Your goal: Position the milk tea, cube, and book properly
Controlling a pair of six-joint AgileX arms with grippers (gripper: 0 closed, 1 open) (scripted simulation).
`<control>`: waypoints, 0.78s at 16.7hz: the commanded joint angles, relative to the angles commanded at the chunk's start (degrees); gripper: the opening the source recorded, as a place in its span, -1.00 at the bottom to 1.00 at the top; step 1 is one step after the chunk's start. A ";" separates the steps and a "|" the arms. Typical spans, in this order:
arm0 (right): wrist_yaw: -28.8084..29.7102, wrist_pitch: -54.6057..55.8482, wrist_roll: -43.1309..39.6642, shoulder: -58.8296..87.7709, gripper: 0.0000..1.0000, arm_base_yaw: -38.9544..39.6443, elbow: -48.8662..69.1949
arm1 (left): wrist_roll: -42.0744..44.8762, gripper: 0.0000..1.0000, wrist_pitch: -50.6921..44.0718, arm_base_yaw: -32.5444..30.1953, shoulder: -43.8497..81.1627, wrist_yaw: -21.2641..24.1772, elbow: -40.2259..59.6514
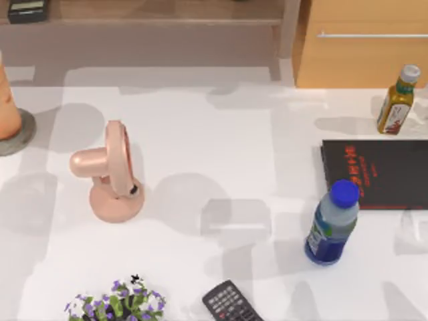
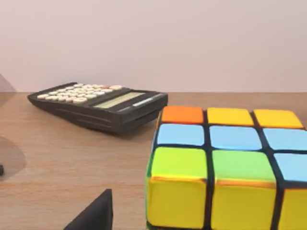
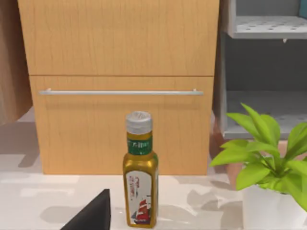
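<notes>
1. The Rubik's cube [image 2: 225,167] sits right in front of my left arm's wrist camera on a brown wooden surface, so the left arm is the nearer one to it. A dark wedge by the cube may be part of the left gripper; whether its fingers are spread or closed I cannot tell.
2. Beyond the cube, toward 11 o'clock in that picture, lies one black calculator [image 2: 100,103], apart from the cube.
3. The milk tea [image 1: 8,107] stands at 9 o'clock on the white table [image 1: 221,147], cut by the top view's edge, on a grey coaster [image 1: 25,134].
4. I see no teal book; the black book with red lettering [image 1: 381,174] lies at 3 o'clock.
5. The right arm's wrist camera faces the olive-yellow bottle [image 3: 140,172] before a wooden drawer [image 3: 120,120]; its hand's state I cannot tell.
6. Count: one cube, one milk tea, two bottles including the blue bottle [image 1: 332,224], one pink fan [image 1: 110,170], one remote [image 1: 231,302].
</notes>
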 joint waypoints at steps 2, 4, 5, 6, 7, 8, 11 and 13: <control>0.00 0.00 0.00 0.00 1.00 0.00 0.00 | 0.00 1.00 0.05 0.01 -0.12 0.01 -0.14; 0.00 0.00 0.00 0.00 1.00 0.00 0.00 | 0.00 1.00 -0.02 -0.27 0.15 -0.01 0.09; 0.00 0.00 0.00 0.00 1.00 0.00 0.00 | 0.00 1.00 -0.03 -0.27 0.12 -0.01 0.07; 0.00 0.00 0.00 0.00 1.00 0.00 0.00 | 0.00 1.00 -0.06 -0.29 -0.34 -0.06 -0.35; 0.00 0.00 0.00 0.00 1.00 0.00 0.00 | 0.01 1.00 -0.20 -0.34 -1.30 -0.16 -1.26; 0.00 0.00 0.00 0.00 1.00 0.00 0.00 | 0.03 1.00 -0.42 -0.41 -2.77 -0.31 -2.67; 0.00 0.00 0.00 0.00 1.00 0.00 0.00 | 0.10 1.00 -1.24 -0.78 -10.51 -0.86 -10.11; 0.00 0.00 0.00 0.00 1.00 0.00 0.00 | 0.10 1.00 -1.72 -1.02 -18.50 -1.33 -17.89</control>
